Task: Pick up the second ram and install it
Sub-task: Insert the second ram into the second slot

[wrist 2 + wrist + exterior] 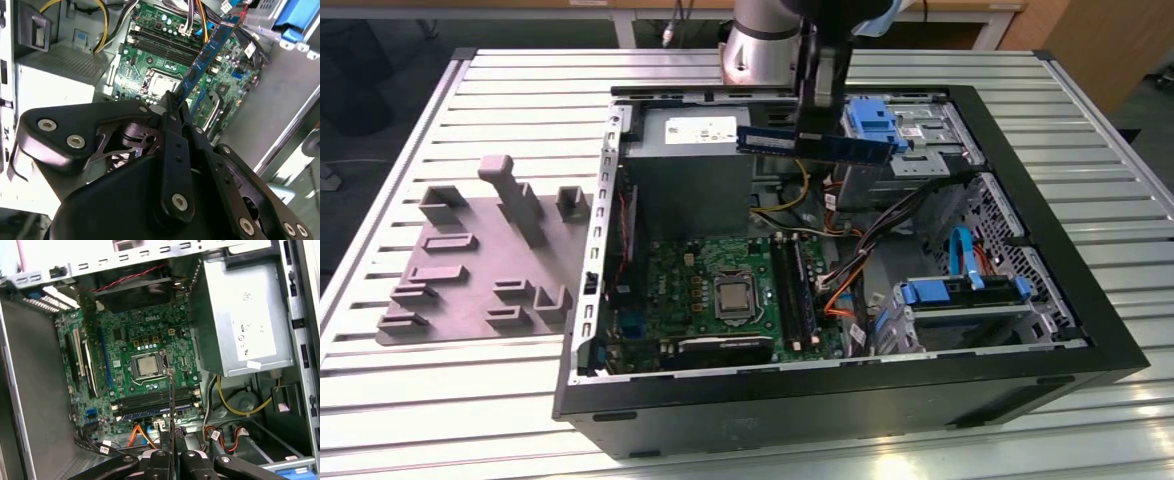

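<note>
The second ram (pixel 821 143) is a slim dark stick with blue-green marks, hanging level above the back of the open computer case. My gripper (pixel 818 112) comes down from above and is shut on the stick's upper edge. In the second wrist view the ram (pixel 207 50) runs out from between my gripper's (pixel 173 102) fingers over the motherboard (pixel 150 75). It shows edge-on in the first wrist view as a thin line (pixel 172 405) above the long black slots (pixel 150 404), clear of them. These slots (pixel 794 290) lie beside the processor socket (pixel 735 297).
The black case wall (pixel 854 400) rings the board. The grey power supply (pixel 687 170) stands at the back, and blue drive caddies (pixel 961 295) and loose cables (pixel 881 240) are on the exterior view's right. Grey moulded holder blocks (pixel 480 260) sit outside the case on the slatted table (pixel 400 380).
</note>
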`<state>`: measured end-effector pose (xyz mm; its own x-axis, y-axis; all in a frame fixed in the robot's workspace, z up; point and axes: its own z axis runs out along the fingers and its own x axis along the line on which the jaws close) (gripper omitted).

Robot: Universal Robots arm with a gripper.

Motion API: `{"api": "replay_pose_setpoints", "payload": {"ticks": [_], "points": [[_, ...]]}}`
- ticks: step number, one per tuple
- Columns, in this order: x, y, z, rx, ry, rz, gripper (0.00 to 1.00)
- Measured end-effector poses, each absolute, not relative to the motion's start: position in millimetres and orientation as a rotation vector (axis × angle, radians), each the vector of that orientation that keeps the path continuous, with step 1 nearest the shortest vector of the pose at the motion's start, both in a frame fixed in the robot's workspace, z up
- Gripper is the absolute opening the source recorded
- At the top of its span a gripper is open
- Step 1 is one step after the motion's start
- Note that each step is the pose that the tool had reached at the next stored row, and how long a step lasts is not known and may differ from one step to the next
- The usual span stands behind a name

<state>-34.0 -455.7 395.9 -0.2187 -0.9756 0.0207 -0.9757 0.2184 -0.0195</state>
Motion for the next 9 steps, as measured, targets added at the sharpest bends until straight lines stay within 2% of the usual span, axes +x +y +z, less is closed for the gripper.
{"api": "replay_pose_setpoints", "payload": {"ticks": [9], "points": [[-34.0,-455.7,393.2,1.759,-2.595,0.046,0.14]]}}
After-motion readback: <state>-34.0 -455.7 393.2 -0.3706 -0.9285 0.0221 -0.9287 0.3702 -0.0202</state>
